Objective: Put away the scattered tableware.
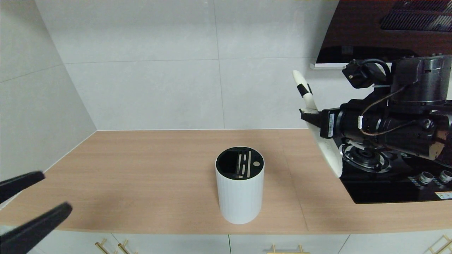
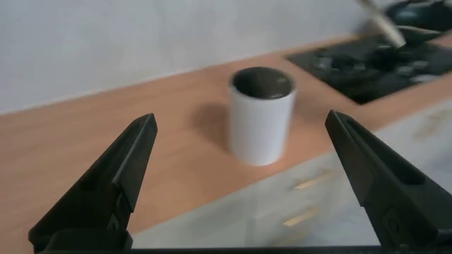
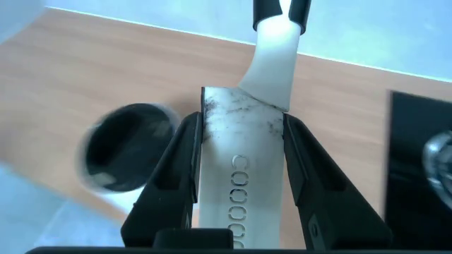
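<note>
The right gripper (image 1: 310,119), clamped across a white wide-bladed knife (image 1: 331,155) held steeply tip-down above the black hob's (image 1: 388,192) edge, has the white ribbed slotted cylindrical holder (image 1: 240,192) lower to its left on the wooden counter (image 1: 141,165), while the left gripper (image 1: 54,192) hangs wide open, empty.

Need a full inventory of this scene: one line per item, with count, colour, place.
holder: 1, white with black slotted top, upright on the counter
knife: 1, white blade, pale handle with black band, in the air right of the holder
counter: 1, light wood, along the tiled wall
stove: 1, black, set in the counter's right end
knobs: 2, silver, stove front
hood: 1, dark, above the stove
left gripper: 1, black, open, empty, left of the holder
right gripper: 1, black, fingers clamping the knife blade
</note>
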Available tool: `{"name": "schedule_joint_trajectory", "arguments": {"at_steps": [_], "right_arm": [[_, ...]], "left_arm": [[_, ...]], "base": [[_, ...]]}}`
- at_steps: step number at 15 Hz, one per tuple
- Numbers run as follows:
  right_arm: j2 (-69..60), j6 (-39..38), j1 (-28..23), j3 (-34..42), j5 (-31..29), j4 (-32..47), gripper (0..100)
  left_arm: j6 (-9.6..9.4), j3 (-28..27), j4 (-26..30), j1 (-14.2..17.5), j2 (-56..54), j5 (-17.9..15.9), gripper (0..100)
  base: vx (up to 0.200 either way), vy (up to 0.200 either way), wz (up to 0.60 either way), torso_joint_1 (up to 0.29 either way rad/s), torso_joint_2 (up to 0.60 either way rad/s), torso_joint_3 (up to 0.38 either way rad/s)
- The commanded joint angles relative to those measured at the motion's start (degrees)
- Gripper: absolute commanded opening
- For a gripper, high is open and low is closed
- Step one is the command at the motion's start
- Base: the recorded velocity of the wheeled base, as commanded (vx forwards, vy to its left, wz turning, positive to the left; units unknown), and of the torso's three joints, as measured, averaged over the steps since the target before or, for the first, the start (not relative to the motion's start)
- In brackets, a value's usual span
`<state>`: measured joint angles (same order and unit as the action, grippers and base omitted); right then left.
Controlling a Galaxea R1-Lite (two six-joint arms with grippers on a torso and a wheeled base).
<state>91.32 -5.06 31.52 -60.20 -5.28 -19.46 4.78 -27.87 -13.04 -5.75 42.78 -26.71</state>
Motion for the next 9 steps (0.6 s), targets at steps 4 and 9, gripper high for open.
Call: {"name": "schedule_joint_trajectory", "arguments": {"at_steps": [4, 9], "right_arm": [[-1.3, 0.0, 13.4, 3.6, -4.0, -0.1, 0], [0.0, -0.2, 19.1, 5.4, -5.9, -0.7, 0]], "left_arm": [[29.94, -4.6, -26.7, -18.6, 30.2, -2.2, 100], [30.38, -9.9, -33.4, -21.4, 41.2, -2.1, 100]], "base": [[0.000, 0.000, 0.00, 0.000, 0.00, 0.000], [0.000, 0.000, 0.00, 0.000, 0.00, 0.000]]}}
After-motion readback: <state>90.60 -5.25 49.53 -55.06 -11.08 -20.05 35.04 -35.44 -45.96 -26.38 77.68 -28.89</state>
